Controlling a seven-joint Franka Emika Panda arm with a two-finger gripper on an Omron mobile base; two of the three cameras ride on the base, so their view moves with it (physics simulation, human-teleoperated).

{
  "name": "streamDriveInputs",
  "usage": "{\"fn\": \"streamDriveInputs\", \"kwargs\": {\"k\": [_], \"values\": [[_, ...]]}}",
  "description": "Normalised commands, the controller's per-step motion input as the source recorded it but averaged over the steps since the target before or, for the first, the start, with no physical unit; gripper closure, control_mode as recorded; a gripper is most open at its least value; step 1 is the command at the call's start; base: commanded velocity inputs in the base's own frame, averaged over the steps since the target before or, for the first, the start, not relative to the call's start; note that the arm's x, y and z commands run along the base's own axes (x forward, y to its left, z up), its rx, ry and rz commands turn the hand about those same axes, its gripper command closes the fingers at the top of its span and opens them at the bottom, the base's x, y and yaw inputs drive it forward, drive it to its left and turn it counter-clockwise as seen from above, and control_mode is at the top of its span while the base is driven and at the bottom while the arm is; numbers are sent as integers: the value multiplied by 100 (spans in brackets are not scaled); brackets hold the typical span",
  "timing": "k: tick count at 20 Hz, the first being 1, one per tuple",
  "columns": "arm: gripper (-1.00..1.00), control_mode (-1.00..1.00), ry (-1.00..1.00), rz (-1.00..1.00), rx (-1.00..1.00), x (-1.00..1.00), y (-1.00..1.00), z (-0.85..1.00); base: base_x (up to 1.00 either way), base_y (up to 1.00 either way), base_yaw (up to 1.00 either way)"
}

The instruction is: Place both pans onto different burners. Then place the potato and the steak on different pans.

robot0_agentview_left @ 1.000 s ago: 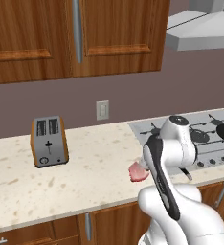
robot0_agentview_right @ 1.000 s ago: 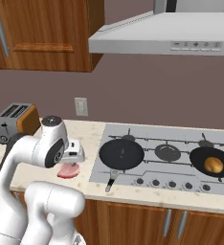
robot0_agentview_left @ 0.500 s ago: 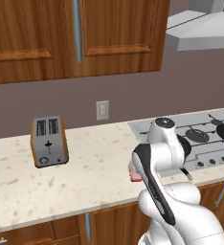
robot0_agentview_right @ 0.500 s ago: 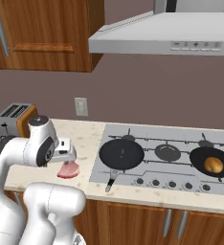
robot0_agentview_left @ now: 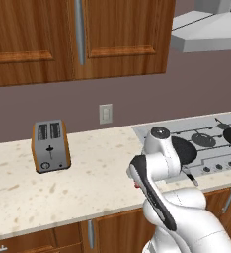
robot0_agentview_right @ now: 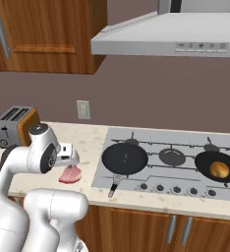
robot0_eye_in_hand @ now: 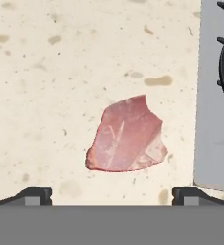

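While I've got the arm hanging over the table (robot0_agentview_right: 92, 140), the tool (robot0_eye_in_hand: 111, 194) sits with its tips spread wide apart, nothing between them. Straight below it lies the steak (robot0_eye_in_hand: 127, 136), flat on the table just beside the cooktop (robot0_agentview_right: 186, 147) edge. One pan (robot0_agentview_right: 125, 157) sits empty on a near burner, the other pan (robot0_agentview_right: 216, 166) has the potato (robot0_agentview_right: 218, 170) in it.

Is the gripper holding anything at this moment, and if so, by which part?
Nothing is held. The gripper is open above the steak, which lies flat on the counter beside the cooktop, untouched by the fingertips.
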Motion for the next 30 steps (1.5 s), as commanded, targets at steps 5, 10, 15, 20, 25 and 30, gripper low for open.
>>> {"fn": "streamDriveInputs", "kwargs": {"k": [5,10,15,20,25,30], "values": [[-100,-100,8,-9,0,35,15,-3,0,0,0],[-100,-100,16,-10,0,23,5,-14,0,0,0],[-100,-100,7,-9,0,26,0,-28,0,0,0],[-100,-100,1,-8,0,21,0,-23,0,0,0],[-100,-100,1,-8,0,10,0,-31,0,0,0],[-100,-100,1,-8,0,0,0,-38,0,0,0]]}}
